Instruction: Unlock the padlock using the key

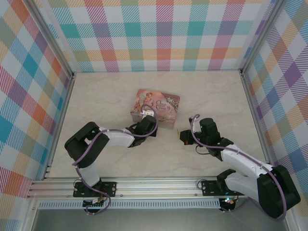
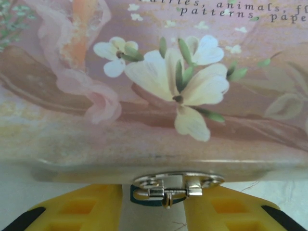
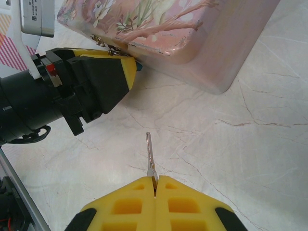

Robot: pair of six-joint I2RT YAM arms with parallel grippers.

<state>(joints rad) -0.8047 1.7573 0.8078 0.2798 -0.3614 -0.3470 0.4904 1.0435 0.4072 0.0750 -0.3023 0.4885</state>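
- The tin (image 1: 156, 107) lies mid-counter (image 1: 110, 91).
- The left hand (image 2: 154, 195) is at the tin's front, narrowed onto the padlock (image 2: 144, 201).
- The padlock hangs from the hasp (image 2: 178, 182), between the left hand's fingers.
- The right hand (image 3: 155, 179), closed tight, pinches the key (image 3: 149, 154).
- The key points toward the padlock, apart from it.

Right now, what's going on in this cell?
The left end effector is at the front edge of the pink tin. Its fingers are closed on either side of the small blue padlock, which hangs from the hasp. The right end effector is shut on the key, blade pointing forward, still apart from the lock. The key is not yet in the padlock.
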